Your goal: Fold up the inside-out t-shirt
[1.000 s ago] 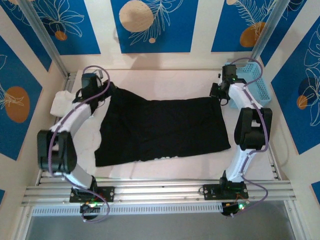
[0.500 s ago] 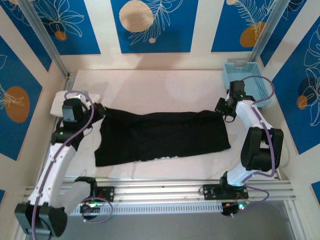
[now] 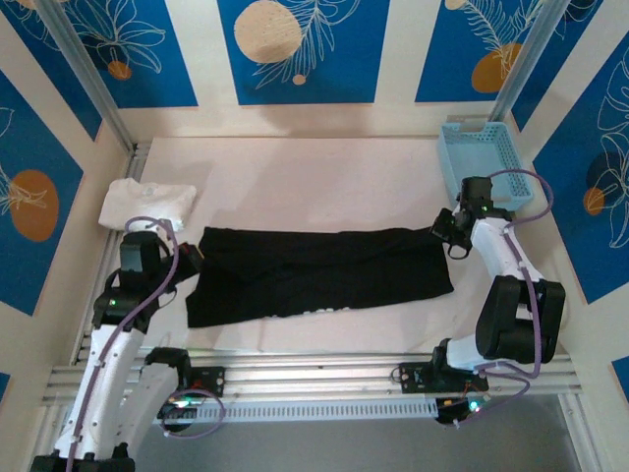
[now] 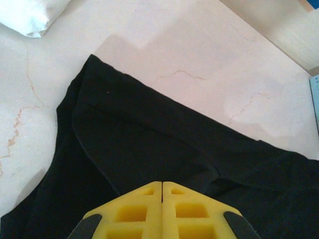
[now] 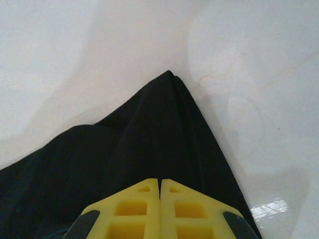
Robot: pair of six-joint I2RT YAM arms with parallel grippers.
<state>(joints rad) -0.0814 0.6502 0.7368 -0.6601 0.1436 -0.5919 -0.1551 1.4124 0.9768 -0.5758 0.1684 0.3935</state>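
Note:
The inside-out t-shirt (image 3: 314, 277) is black and lies across the middle of the table as a wide band, its far edge doubled over toward me. A small whitish mark (image 3: 316, 313) shows at its near edge. My left gripper (image 3: 193, 258) is shut on the cloth at the band's left end; in the left wrist view the yellow fingertips (image 4: 162, 185) meet over the black t-shirt (image 4: 149, 144). My right gripper (image 3: 444, 232) is shut on the right far corner, fingertips (image 5: 159, 181) pressed together above the t-shirt (image 5: 129, 154).
A white t-shirt (image 3: 147, 204) lies folded at the left back, its corner also in the left wrist view (image 4: 30, 15). A light-blue basket (image 3: 486, 157) stands at the back right. Bare marble-look tabletop (image 3: 324, 177) stretches behind the black cloth. Metal rails run along the near edge.
Both grippers have drawn the shirt's far edge toward the near side, so the black cloth is now a narrower band. The white t-shirt at the left is uncovered.

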